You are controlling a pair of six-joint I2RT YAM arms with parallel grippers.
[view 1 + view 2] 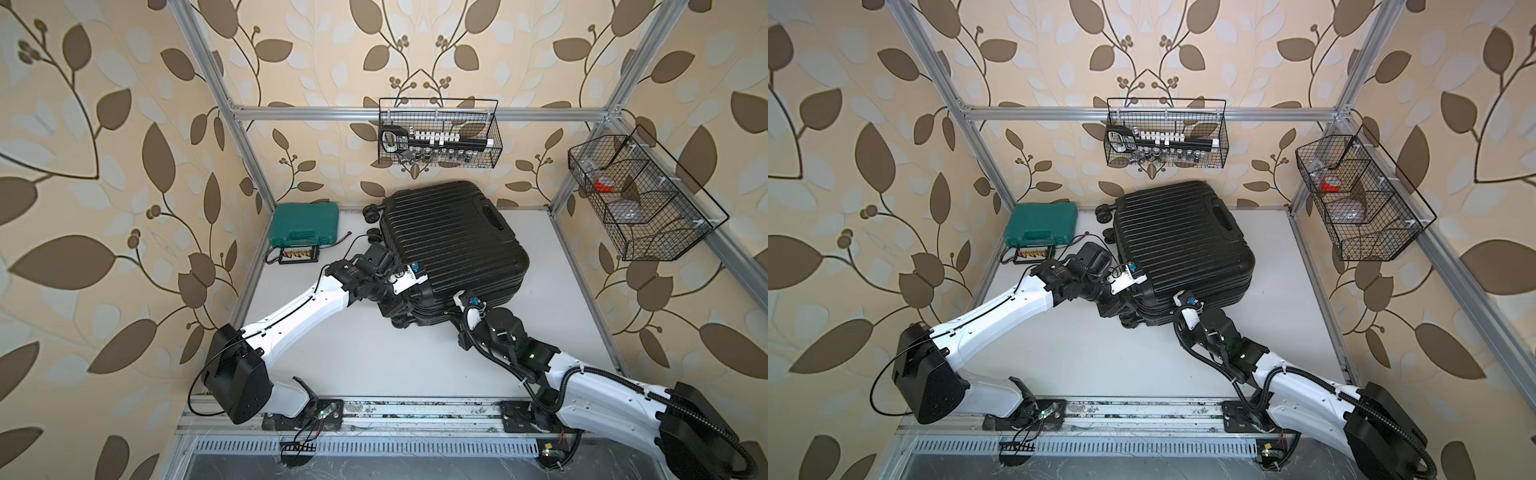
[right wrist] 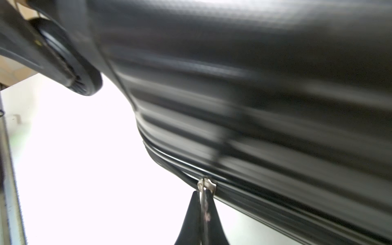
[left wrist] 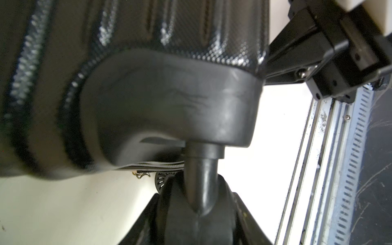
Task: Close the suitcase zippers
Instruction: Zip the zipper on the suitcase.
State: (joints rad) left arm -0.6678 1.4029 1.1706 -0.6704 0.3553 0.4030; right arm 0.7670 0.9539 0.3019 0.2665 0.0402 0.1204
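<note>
Right wrist view: right gripper (image 2: 202, 197) pinches zipper pull (image 2: 206, 184) at its tips; left gripper (image 3: 196, 197) clamps caster wheel (image 3: 176, 216), presumably bracing suitcase (image 1: 449, 232).

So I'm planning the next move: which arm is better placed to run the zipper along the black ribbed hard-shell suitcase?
Right. The right gripper is shut on the silver zipper pull of the black ribbed suitcase; the left gripper clamps a black caster wheel, likely steadying it.

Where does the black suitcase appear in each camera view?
Both top views: suitcase centre, toward the back wall.
Left wrist: suitcase, wheeled corner, fills most of the picture.
Right wrist: suitcase, ribbed side, fills most of the picture.
Shared landmark: white table beneath it.
</note>
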